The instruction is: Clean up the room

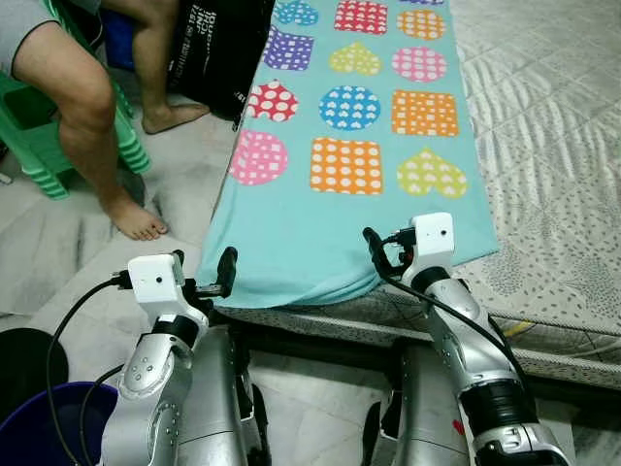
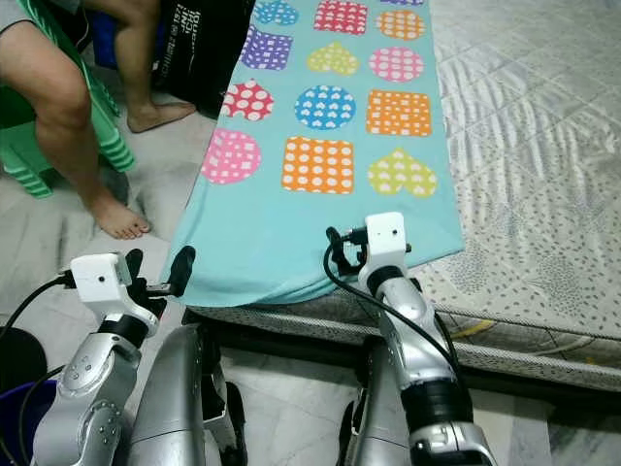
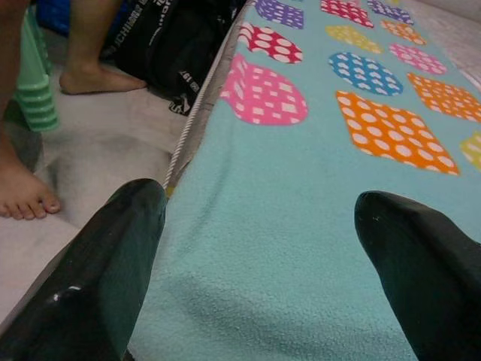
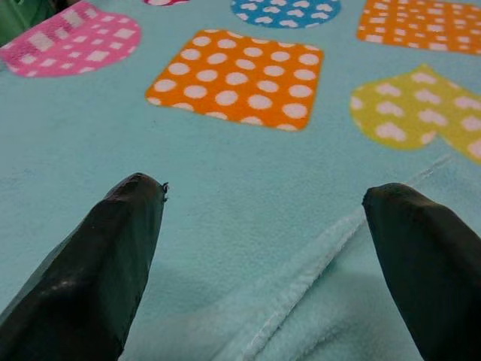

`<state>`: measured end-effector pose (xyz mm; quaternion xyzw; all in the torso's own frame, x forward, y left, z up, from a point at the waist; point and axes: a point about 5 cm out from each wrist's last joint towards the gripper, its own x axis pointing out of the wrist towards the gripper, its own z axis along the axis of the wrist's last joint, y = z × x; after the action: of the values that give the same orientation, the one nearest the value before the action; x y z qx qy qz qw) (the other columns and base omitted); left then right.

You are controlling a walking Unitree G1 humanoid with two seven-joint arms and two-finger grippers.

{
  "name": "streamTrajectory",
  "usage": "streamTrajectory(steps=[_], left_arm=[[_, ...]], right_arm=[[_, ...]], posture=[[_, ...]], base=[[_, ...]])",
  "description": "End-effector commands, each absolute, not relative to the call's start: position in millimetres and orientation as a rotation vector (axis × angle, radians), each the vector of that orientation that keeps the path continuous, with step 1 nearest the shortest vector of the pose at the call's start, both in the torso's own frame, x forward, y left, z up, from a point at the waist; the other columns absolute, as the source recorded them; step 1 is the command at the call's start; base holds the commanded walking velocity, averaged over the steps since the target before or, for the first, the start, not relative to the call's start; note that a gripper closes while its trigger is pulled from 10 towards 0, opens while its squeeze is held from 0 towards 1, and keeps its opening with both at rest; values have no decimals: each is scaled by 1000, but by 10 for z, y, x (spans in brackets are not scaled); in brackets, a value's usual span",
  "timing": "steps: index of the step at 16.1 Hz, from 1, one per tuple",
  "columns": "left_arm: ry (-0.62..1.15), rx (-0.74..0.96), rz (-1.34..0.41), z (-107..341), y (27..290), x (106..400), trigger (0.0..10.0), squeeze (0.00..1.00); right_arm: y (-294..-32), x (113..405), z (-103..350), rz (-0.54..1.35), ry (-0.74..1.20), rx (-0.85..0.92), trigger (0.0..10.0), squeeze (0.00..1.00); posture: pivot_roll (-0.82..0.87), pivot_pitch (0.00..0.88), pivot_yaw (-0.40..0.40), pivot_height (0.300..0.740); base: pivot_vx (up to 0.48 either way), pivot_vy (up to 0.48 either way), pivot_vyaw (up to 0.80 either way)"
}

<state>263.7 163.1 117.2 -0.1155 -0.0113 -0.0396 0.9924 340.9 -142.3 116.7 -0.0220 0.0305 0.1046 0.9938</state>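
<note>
A light teal fleece blanket (image 1: 320, 223) printed with coloured dotted hearts, squares and circles lies spread along the left side of the bed. My left gripper (image 1: 204, 267) is open at the blanket's near left corner, its fingers (image 3: 113, 256) straddling the blanket edge and the mattress side. My right gripper (image 1: 386, 252) is open just over the near hem, right of the middle. In the right wrist view the folded hem (image 4: 301, 289) runs between the open fingers (image 4: 113, 248). Neither gripper holds anything.
A mattress (image 1: 553, 146) with a grey patterned sheet extends to the right. A person sits on green plastic stools (image 1: 39, 146) at the left, with bare feet (image 1: 136, 221) on the tiled floor. A black bag (image 1: 218, 58) leans against the bed. A dark blue bucket (image 1: 34, 427) stands at the lower left.
</note>
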Motion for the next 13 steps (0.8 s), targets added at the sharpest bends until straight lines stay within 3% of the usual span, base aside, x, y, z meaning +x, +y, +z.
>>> streamTrajectory(steps=[1, 13], left_arm=[[-14, -221, -71, 1169, 1637, 2616, 10000, 0], [-19, -231, -60, 1181, 1607, 2624, 10000, 0]], right_arm=[[-1452, 3399, 1107, 186, 83, -38, 10000, 0], [-1466, 3516, 1069, 137, 139, -92, 10000, 0]], posture=[[114, 250, -13, 544], [92, 263, -27, 544]], base=[[0, 0, 0], [0, 0, 0]])
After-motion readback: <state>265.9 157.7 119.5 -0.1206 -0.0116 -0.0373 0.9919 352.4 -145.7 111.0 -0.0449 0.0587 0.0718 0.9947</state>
